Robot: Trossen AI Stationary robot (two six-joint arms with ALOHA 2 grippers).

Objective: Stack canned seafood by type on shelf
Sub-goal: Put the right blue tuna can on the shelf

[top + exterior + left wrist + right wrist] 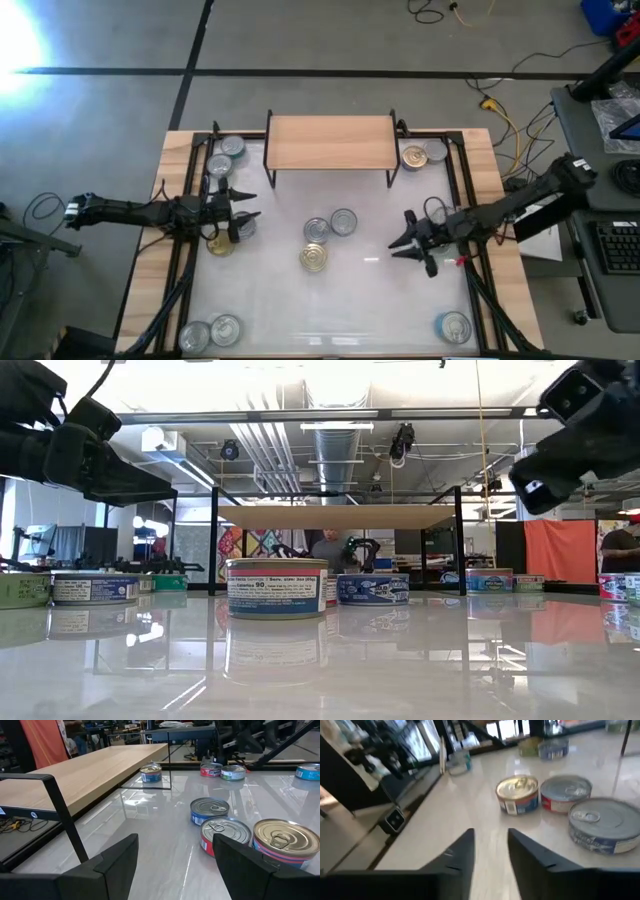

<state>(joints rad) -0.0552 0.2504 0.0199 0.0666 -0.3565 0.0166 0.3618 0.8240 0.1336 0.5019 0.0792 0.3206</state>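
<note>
Wooden shelf (330, 142) runs lengthwise across the table (400, 300); before it we see three upright tins (328, 238) between both empty, spread-fingered grippers, left (244, 207) and right (398, 240).

white tabletop (370, 290) | carries: shelf (330, 141) at rear edge; tins (327, 238) clustered centre, others near corners

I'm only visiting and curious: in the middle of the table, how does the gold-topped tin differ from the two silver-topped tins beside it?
The gold-topped tin has a golden lid; the two silver-topped tins have silver lids. The gold one sits right by one of the silver ones, nearer the table's front edge; the silver pair sit side by side, closer to the shelf. All three are short round tins with pull-tab lids, standing upright.
</note>
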